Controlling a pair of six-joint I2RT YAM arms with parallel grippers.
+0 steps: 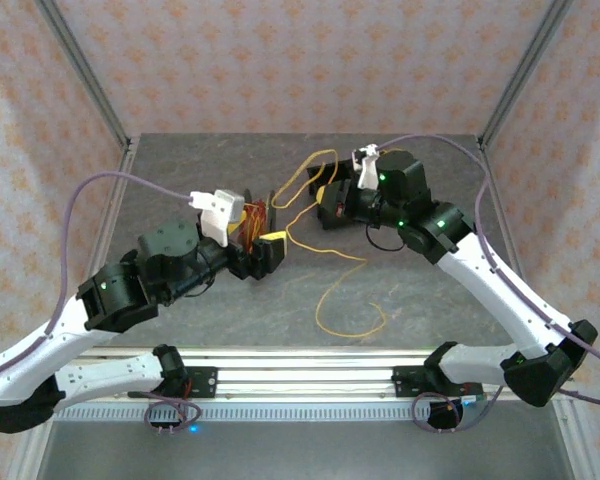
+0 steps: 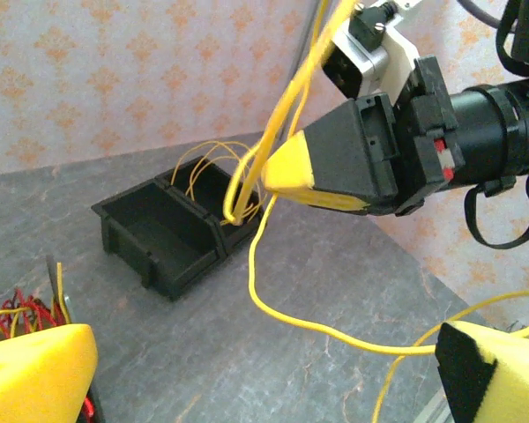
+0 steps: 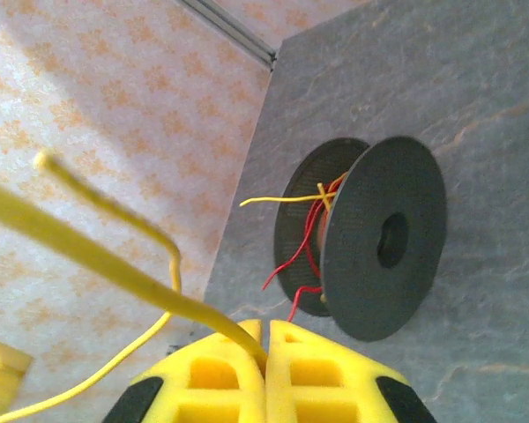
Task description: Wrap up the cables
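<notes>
cables [image 1: 340, 256]: yellow loops, centre of your top view
right gripper [image 3: 266, 342]: pinching one yellow strand
left gripper [image 2: 264, 374]: your jaws spread wide

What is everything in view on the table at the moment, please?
cables: several, yellow and red-orange, yellow looping across the table, red-orange on the spool
spool: one, dark grey, beside the left gripper
tray: one, black, two compartments, by the right gripper
table: one, grey
arms: two, white and black, near edge
left gripper: jaws open
right gripper: jaws shut on one of the yellow cables
</notes>
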